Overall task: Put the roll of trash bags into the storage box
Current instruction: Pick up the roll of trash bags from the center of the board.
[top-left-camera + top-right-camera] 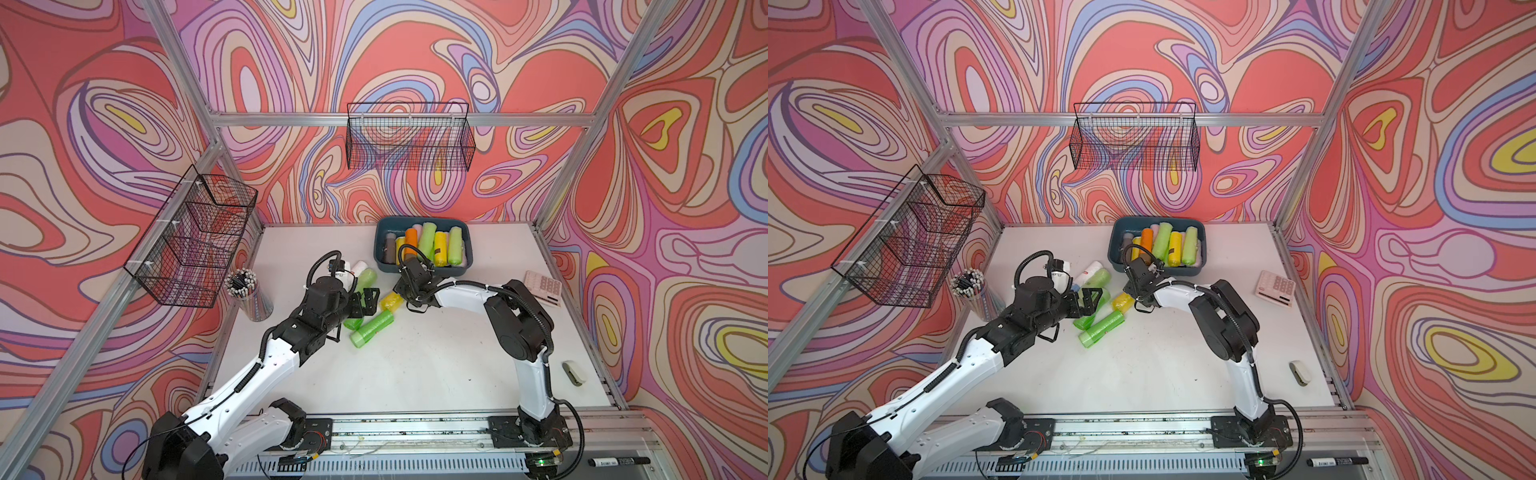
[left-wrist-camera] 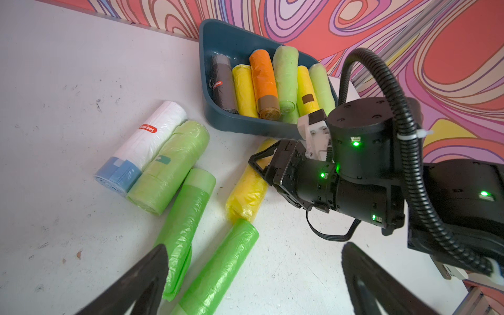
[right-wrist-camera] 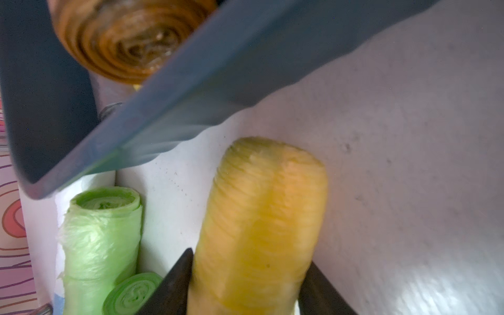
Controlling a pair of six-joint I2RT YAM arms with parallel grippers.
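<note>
Yellow roll of trash bags [image 3: 261,218] lies on the worktop [image 3: 409,163], grasped by the right end effector [image 3: 249,257]; left end effector [image 2: 253,245] released; next, lift over the storage box [image 3: 191,95] rim just ahead.

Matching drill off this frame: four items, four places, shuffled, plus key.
Things:
1. orange roll of trash bags
2. white plastic roll with a red label
3. loose yellow plastic roll
4. pink calculator

Places:
A. between the fingers of the right gripper
B. near the right edge of the white table, apart from all rolls
C. inside the dark teal plastic storage box
D. on the table, lying against a pale green roll

Pairs: 1-C, 2-D, 3-A, 4-B
</note>
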